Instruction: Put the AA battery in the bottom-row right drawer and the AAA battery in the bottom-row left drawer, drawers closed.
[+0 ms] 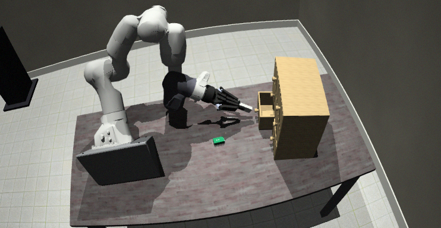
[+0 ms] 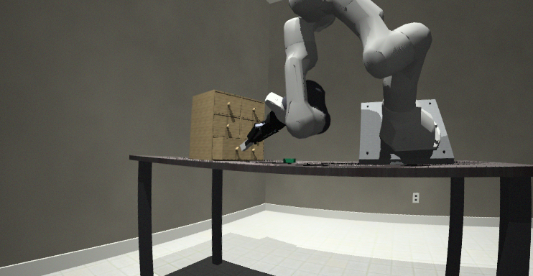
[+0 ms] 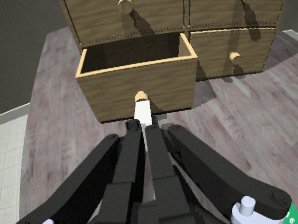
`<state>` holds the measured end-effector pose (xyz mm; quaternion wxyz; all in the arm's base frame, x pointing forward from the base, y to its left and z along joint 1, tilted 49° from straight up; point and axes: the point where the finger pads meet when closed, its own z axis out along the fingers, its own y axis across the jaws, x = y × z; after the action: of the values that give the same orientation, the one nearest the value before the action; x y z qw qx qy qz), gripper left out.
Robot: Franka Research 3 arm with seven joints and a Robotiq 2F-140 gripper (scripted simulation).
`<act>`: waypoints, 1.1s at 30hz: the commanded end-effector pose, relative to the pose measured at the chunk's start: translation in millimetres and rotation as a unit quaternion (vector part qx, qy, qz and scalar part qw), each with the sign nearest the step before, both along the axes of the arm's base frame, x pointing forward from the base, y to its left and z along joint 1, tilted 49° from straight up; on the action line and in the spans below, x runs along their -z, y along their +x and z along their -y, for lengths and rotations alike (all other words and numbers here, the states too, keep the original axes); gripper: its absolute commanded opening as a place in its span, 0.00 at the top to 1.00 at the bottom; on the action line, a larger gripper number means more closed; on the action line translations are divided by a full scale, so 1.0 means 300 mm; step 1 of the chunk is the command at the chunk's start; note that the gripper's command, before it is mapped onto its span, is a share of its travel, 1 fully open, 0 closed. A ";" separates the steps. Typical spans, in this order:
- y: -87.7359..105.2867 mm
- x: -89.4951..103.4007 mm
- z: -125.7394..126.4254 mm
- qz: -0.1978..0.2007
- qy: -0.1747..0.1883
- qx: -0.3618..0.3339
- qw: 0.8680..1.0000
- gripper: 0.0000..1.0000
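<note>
Top view: note pincer (image 1: pixel 250 108) (image 2: pixel 243 146) (image 3: pixel 144 111) shut, aimed at knob (image 1: pixel 256 110) (image 2: pixel 237 148) (image 3: pixel 141 96) of pulled-out bottom-left drawer (image 1: pixel 265 122) (image 2: pixel 225 149) (image 3: pixel 165 85); locate chest (image 1: pixel 302 87) (image 2: pixel 201 124) (image 3: pixel 215 12) beyond, upright on bench (image 1: pixel 231 180) (image 2: pixel 335 169) (image 3: pixel 50 125).

Exterior view: observe downward tilt toward knob; locate green block (image 1: pixel 219 140) (image 2: pixel 289 160) (image 3: pixel 291 216) on bench, apart from pincer.

Wrist view: find knob just ahead of closed fingertips, contact unclear; see bottom-right drawer (image 3: pixel 215 50) closed.

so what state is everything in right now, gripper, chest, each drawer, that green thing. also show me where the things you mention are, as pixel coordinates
gripper (image 1: pixel 246 106) (image 2: pixel 243 146) (image 3: pixel 144 111): shut, nothing held
chest (image 1: pixel 301 87) (image 2: pixel 201 124) (image 3: pixel 155 25): upright
bottom left drawer (image 1: pixel 265 123) (image 2: pixel 227 149) (image 3: pixel 167 87): partly pulled out
bottom right drawer (image 2: pixel 258 156) (image 3: pixel 217 62): pushed in
upper four drawers (image 2: pixel 221 106) (image 3: pixel 100 22): pushed in
green thing (image 1: pixel 219 141) (image 2: pixel 289 160) (image 3: pixel 290 215): lying on the table (image 1: pixel 221 189) (image 2: pixel 335 170) (image 3: pixel 55 150)
</note>
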<state>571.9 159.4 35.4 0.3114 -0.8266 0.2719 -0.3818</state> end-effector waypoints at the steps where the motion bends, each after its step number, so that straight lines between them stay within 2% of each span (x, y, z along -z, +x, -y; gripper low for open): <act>1: 0.013 0.010 -0.008 -0.002 0.000 -0.005 1.000 1.00; 33: 0.174 0.046 0.003 -0.002 0.000 -0.005 1.000 1.00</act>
<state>622.0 155.3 24.7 0.3118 -0.8258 0.2732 -0.3824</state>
